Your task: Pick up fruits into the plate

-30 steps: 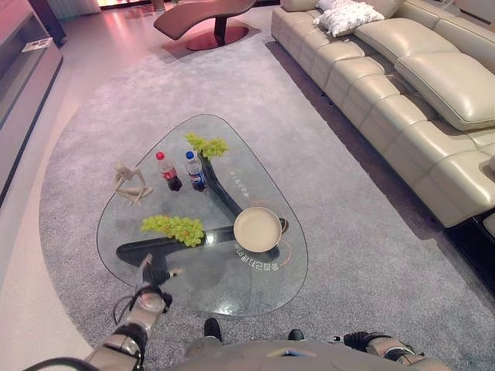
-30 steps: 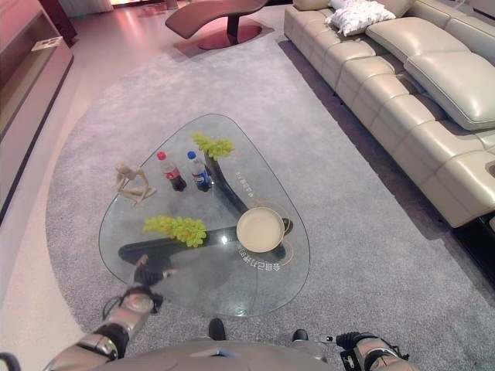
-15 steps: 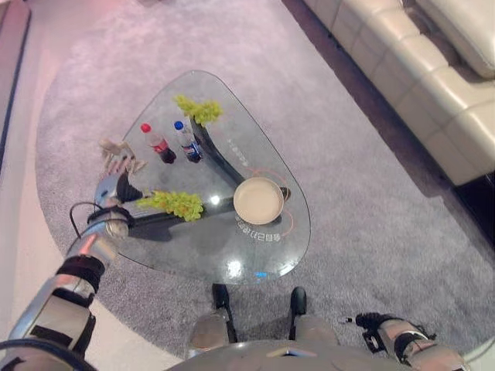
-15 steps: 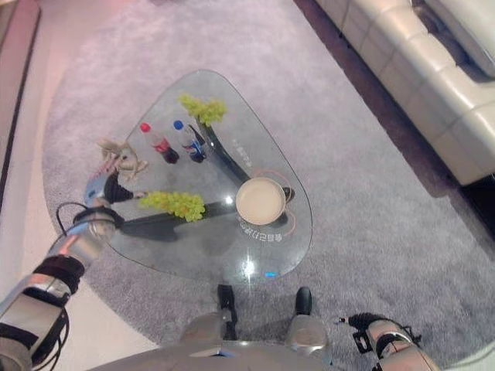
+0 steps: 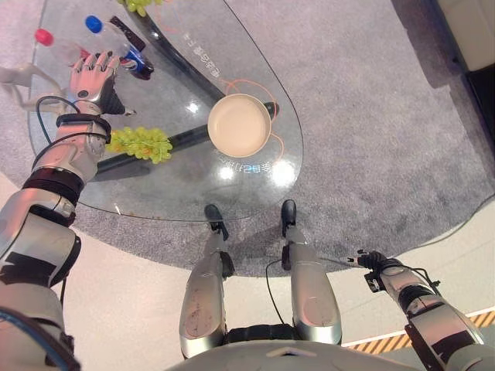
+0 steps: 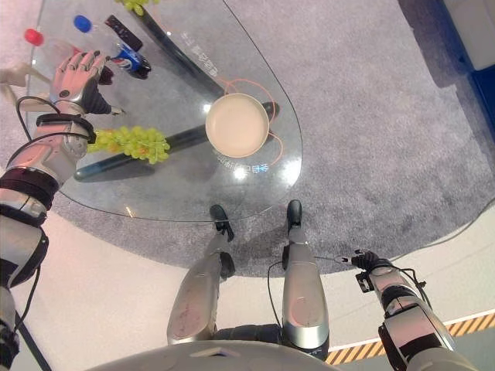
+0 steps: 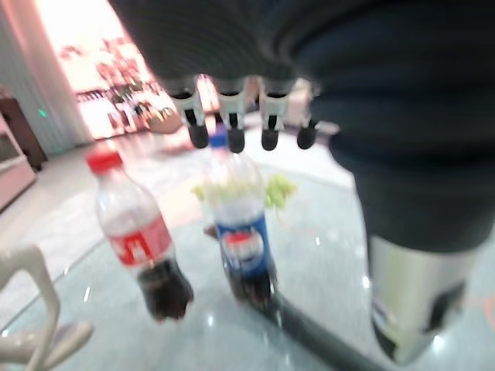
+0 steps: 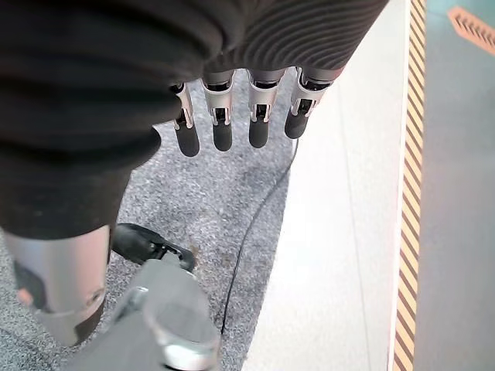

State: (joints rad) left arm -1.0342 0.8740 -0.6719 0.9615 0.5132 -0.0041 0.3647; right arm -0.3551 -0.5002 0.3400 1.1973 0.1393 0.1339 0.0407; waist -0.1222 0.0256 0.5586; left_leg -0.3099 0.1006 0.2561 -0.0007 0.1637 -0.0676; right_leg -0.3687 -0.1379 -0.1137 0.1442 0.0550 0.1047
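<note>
A bunch of green grapes (image 5: 143,143) lies on the glass table (image 5: 178,189), left of the empty cream plate (image 5: 240,124). A second green bunch (image 5: 139,5) sits at the table's far end. My left hand (image 5: 93,76) hovers open over the table, just beyond the near bunch and beside the bottles, fingers (image 7: 232,116) straight and holding nothing. My right hand (image 5: 373,261) hangs low at the right over the carpet's edge, its fingers (image 8: 224,124) straight and empty.
Two cola bottles stand just past my left hand, one red-capped (image 7: 143,247) and one blue-capped (image 7: 244,239). A pale figurine (image 7: 31,309) stands at the table's left edge. The table's dark base (image 5: 186,73) shows through the glass. Grey carpet (image 5: 371,116) surrounds the table.
The camera has tipped down and closer to the table. My left hand has moved from the table's left edge to a spot over the glass by the bottles, past the near grapes.
</note>
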